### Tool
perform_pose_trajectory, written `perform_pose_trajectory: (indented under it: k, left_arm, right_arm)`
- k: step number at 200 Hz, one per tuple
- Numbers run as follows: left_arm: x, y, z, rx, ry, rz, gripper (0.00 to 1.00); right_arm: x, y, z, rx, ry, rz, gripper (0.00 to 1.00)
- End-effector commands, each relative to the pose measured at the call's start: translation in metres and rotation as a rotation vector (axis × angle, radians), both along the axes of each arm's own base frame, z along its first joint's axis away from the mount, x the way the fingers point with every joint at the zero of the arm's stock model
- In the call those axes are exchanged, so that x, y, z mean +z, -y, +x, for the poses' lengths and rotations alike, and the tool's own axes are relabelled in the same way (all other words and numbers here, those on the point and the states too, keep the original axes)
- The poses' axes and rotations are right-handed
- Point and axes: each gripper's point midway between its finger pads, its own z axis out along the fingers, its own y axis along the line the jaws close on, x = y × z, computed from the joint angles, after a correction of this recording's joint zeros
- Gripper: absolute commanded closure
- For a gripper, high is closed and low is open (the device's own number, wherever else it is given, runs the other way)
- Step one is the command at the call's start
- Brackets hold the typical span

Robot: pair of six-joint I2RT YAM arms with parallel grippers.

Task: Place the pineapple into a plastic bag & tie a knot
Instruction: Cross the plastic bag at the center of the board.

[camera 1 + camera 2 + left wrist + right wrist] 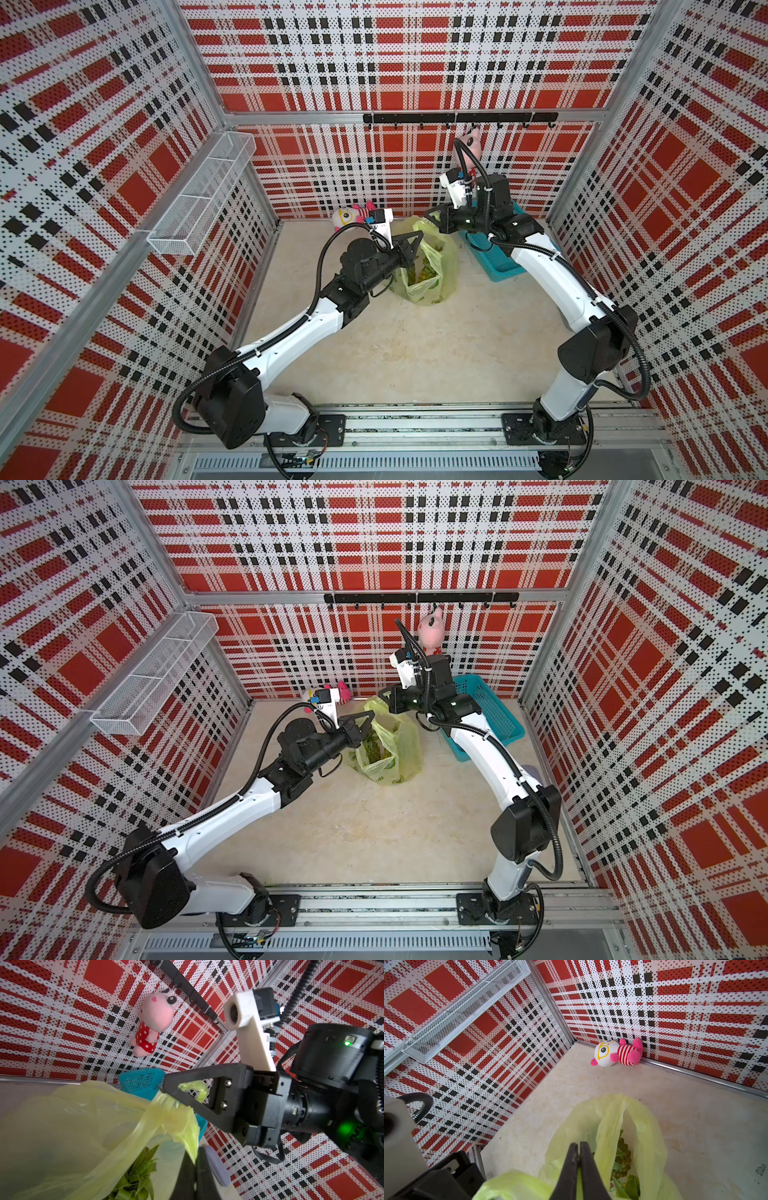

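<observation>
The yellow-green plastic bag [436,266] [399,754] stands on the floor between both arms, its mouth gaping. The pineapple [420,272] [623,1157] lies inside, and its leafy crown shows in the left wrist view [137,1174]. My left gripper [417,239] [196,1159] is shut on the bag's rim film at the near left side. My right gripper [428,217] [578,1147] is shut on a bag handle [195,1088] at the far side, with yellow film pinched between its jaws. The two handle strips bunch together [166,1111] between the grippers. No tied knot shows in any view.
A teal mesh basket [498,266] [143,1082] sits right of the bag, under my right arm. A pink plush [471,143] hangs from the black hook rail [457,117]. A white and pink plush [349,216] [616,1053] lies at the back wall. A wire shelf [199,199] juts from the left wall.
</observation>
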Motion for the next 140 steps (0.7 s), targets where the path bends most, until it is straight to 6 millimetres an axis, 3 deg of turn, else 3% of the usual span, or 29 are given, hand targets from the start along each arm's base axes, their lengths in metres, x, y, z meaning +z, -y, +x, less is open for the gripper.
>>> perform_pose_trajectory:
  k: [1, 52, 85, 128, 140]
  left_arm:
    - [0.009, -0.011, -0.003, 0.020, 0.031, -0.005, 1.00]
    - [0.004, -0.011, -0.002, 0.012, 0.027, 0.005, 1.00]
    - [0.002, -0.007, -0.001, -0.001, 0.025, 0.011, 1.00]
    - [0.000, -0.007, 0.002, 0.000, 0.023, 0.017, 1.00]
    - [-0.001, -0.006, 0.002, -0.003, 0.022, 0.017, 1.00]
  right_arm:
    - [0.026, 0.010, -0.010, -0.017, 0.055, -0.009, 0.84]
    - [0.031, 0.014, -0.013, -0.027, 0.062, -0.015, 0.83]
    - [0.034, 0.017, -0.017, -0.024, 0.073, -0.023, 0.75]
    - [0.033, 0.019, -0.017, -0.035, 0.074, -0.044, 0.78]
    - [0.033, 0.020, -0.016, -0.039, 0.075, -0.049, 0.74]
